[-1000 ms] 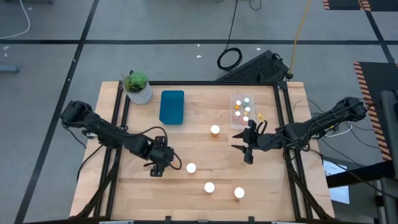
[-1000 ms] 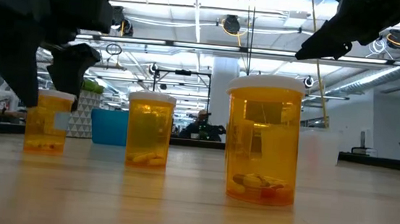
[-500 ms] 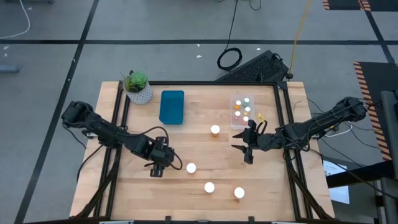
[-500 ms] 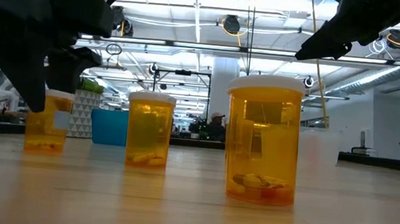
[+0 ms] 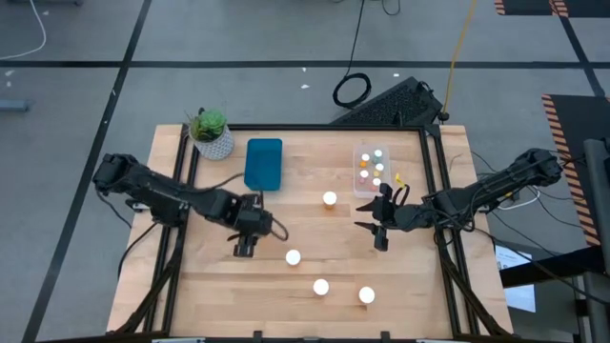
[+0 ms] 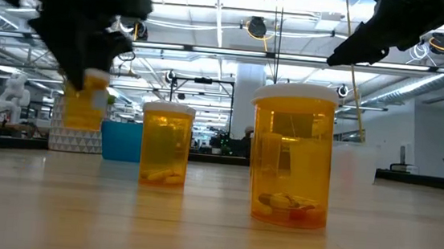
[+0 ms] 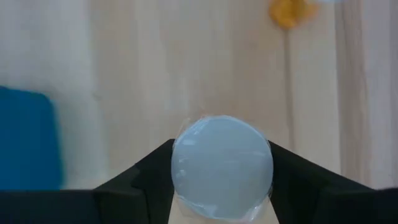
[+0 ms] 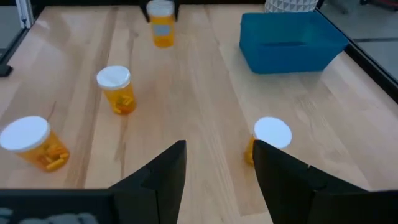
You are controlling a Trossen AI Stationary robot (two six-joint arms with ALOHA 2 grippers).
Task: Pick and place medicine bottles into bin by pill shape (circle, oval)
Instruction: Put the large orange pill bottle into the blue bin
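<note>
One amber bottle, white-capped, is clear of the wood in my left gripper, fingers pinching it just under the cap; the low view shows it hanging above the table.

Landmark: the blue bin.
- Held bottle: near the blue bin, toward the table's front and a little to its left.
- Four bottles standing on the table: one to the right of the blue bin; three farther out toward the front, at and.
- Clear bin: well right of the blue bin, with several small bottles already in it.
- Potted plant: just beside the blue bin's left end. Not part of the job.
- Right gripper: waiting right of the blue bin, in front of the clear bin, fingers spread and holding nothing.

Step in hand, as I judge it: carrying the held bottle to a bin. I cannot read its pill shape, so I cannot confirm which bin is correct.

Handling notes:
- Keep the pinch firm; the grip sits high on the bottle, so it could swing or slip.
- Carry it high enough to pass the bin wall.
- Approach the blue bin from its front side, away from the plant.
- Release only once the bottle is low and centred inside, so it does not bounce out.
</note>
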